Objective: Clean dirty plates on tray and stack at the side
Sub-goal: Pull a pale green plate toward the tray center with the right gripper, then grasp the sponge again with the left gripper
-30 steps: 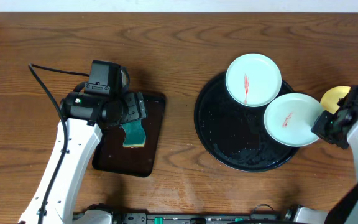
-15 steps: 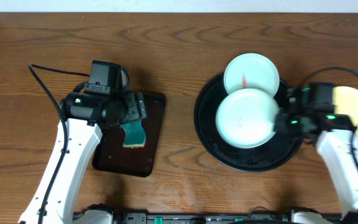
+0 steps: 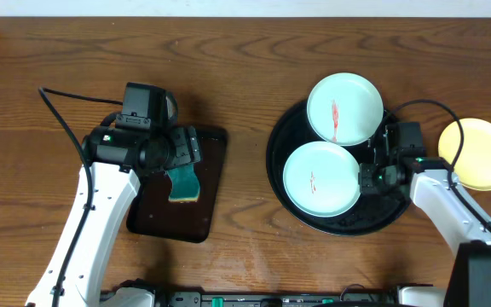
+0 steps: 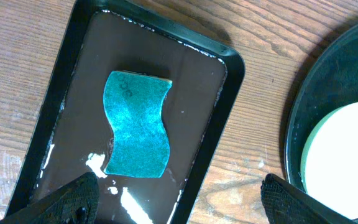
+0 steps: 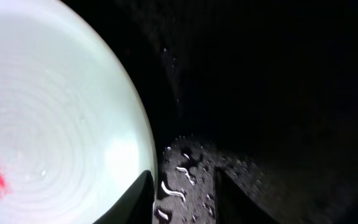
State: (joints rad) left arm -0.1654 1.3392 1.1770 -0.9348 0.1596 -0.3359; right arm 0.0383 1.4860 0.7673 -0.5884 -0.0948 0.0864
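Wooden table carries everything. On it, our right gripper has its jaws slightly apart, just off the rim of a red-smeared white plate. A second ago that plate hung over the right edge of the black tray; now it lies flat inside. We judge it set down for scrubbing. Our left gripper, jaws wide, hovers over the sponge, well left of the tray.

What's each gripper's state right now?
Left gripper: open, empty, by the teal wavy sponge.
Right gripper: slightly open, empty, beside the red-smeared round white plate.
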